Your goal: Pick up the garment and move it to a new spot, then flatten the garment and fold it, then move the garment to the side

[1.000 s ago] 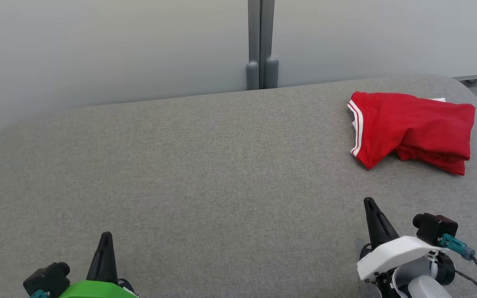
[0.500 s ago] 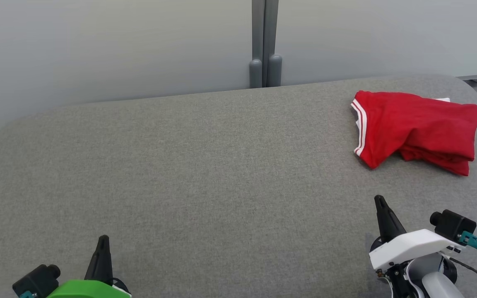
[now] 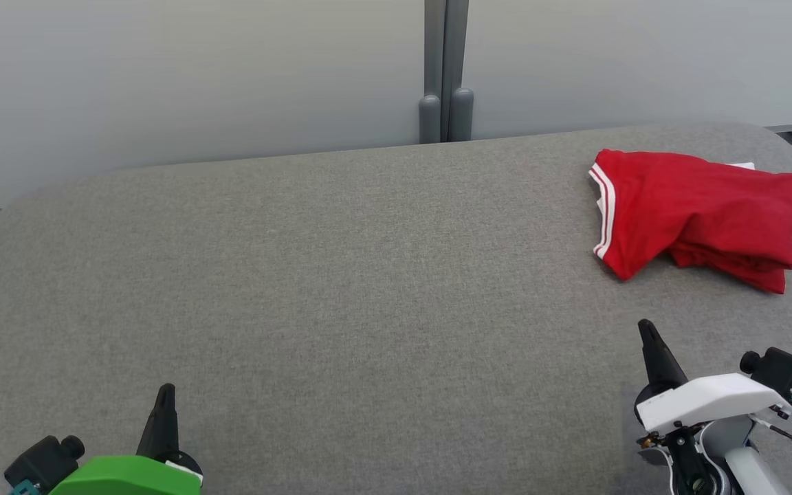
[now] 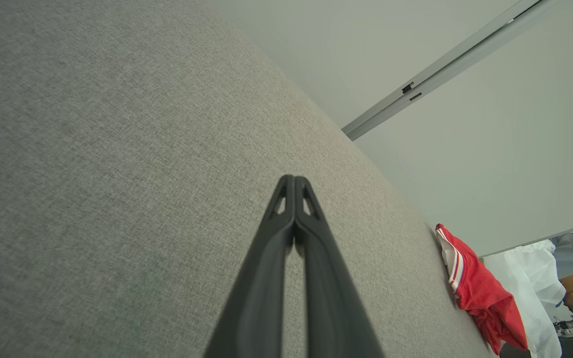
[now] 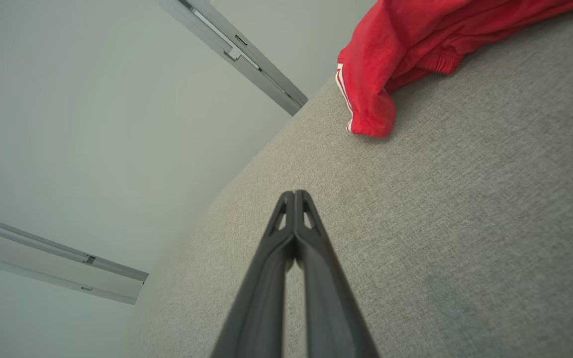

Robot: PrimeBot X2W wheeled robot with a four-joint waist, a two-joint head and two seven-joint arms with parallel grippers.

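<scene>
Looks to me like the very start or the very end. The red garment with white stripes (image 3: 698, 216) sits in a loosely folded bundle at the far right of the grey desk (image 3: 341, 275), touched by nothing. The left hand (image 3: 164, 392) and right hand (image 3: 645, 326) both have their fingers pressed together, empty, near the front edge. If the pick-up is next, the right hand is closer: it'd need to spread its fingers and reach forward to a fabric edge. Count: one garment, one desk, two hands.
</scene>
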